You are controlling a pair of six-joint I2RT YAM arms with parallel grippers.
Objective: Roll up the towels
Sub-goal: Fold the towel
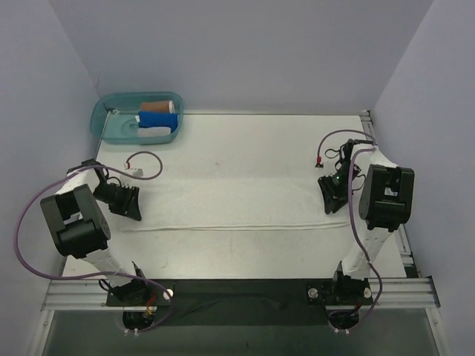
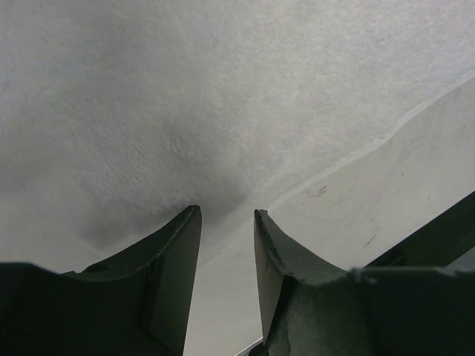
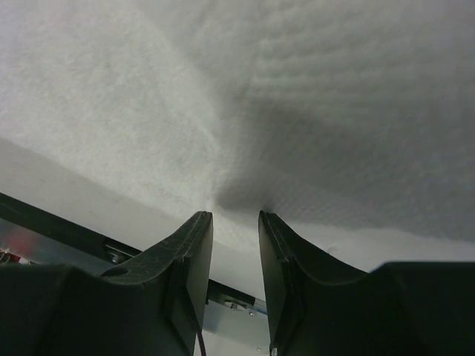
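The white towel lies flat as a long strip across the middle of the tabletop, left to right. The left gripper sits at its left end, fingers parted, tabletop showing between them. The right gripper sits at the right end; cloth puckers toward its narrowly parted fingers, though I cannot tell whether they pinch it

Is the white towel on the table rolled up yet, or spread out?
Spread out: the white towel lies flat as a long strip across the table, with no roll showing.
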